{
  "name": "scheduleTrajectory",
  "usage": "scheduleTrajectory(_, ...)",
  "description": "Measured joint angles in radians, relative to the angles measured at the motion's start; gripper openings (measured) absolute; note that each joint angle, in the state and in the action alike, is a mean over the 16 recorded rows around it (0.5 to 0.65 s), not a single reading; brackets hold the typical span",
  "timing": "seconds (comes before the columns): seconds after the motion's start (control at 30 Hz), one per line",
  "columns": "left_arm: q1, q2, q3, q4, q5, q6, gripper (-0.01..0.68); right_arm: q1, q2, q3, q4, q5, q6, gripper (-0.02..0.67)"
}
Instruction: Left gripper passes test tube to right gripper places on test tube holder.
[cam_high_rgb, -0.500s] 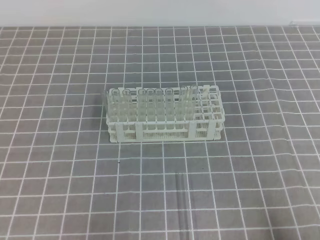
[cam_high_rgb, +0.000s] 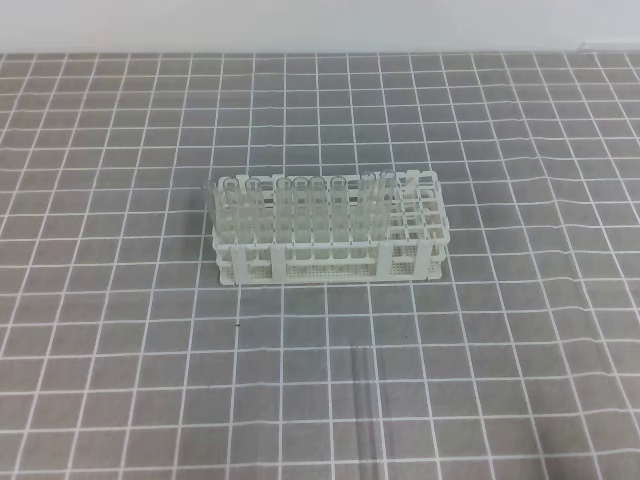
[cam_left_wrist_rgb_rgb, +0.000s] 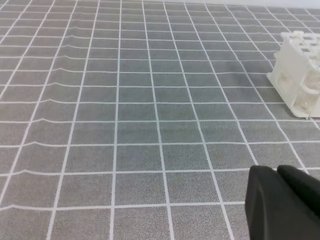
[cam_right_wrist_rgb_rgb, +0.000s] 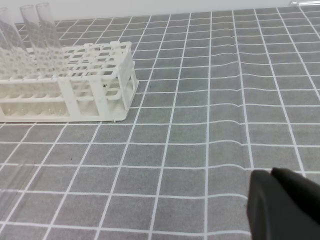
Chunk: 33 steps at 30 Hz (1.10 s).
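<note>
The white test tube holder stands mid-table with several clear tubes upright in its left and middle holes. A loose test tube lies flat on the grey checked cloth in front of the holder, pointing front to back, and is faint in the right wrist view. No arm shows in the high view. The left gripper is shut and empty, low over the cloth, with the holder's corner ahead of it. The right gripper is also shut and empty, with the holder to its upper left.
The grey cloth with white grid lines covers the whole table and ripples in places. A pale wall edge runs along the back.
</note>
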Motion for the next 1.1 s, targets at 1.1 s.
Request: scheduleTrajectory(1.1, 0.0, -0.005, 0.002, -0.056, -0.345, -0.132, -0.001, 0.0, 0.003, -0.001, 0.286, -0.281, 0.001, -0.013)
